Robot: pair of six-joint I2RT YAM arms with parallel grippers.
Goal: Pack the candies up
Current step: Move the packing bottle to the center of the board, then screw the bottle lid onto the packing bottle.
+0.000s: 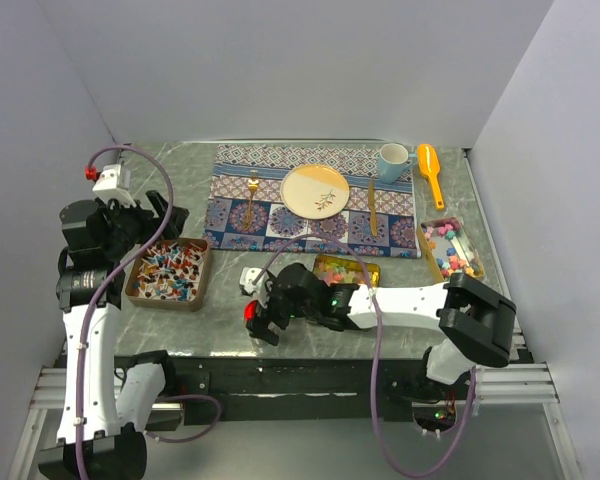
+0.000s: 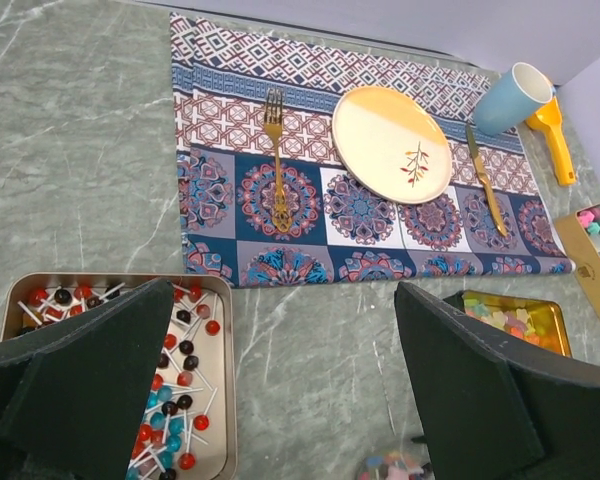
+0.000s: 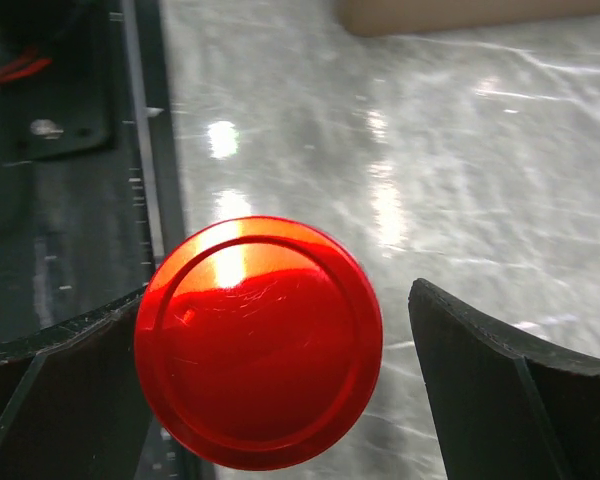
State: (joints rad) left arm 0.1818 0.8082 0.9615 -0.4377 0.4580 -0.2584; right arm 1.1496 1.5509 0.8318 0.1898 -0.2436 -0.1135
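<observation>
Straddling a red lid [image 3: 258,345], the right gripper [image 3: 277,295] is seen spread apart. One finger [image 3: 60,390] is overlapped by the lid's edge in the wrist view, and contact there cannot be told. A strip of table [image 3: 460,150] is shown between the lid and the other finger, and whether the red-lidded jar is held between the fingers cannot be told. The lid is up over the grey marble surface, close to the near edge. From above, the right arm is stretched leftward along the front of the table, with the lid between its fingers.

The candies [image 1: 342,270] are held in a shallow gold tin [image 2: 490,297] just behind that arm and just in front of the patterned mat [image 1: 280,160]. Pink, yellow, orange and green pieces can be made out.

The left gripper [image 2: 283,290] is spread wide with nothing between its fingers, and is hung beside a tray [image 2: 228,400] of lollipops [image 2: 180,380]. A plate [image 1: 315,190], fork [image 1: 251,195] and knife [image 1: 372,205] are set on the mat. A blue cup [image 1: 392,160] and an orange scoop [image 1: 430,170] are placed at its far right corner. A box [image 2: 582,268] of pastel sweets is kept at the right edge.
</observation>
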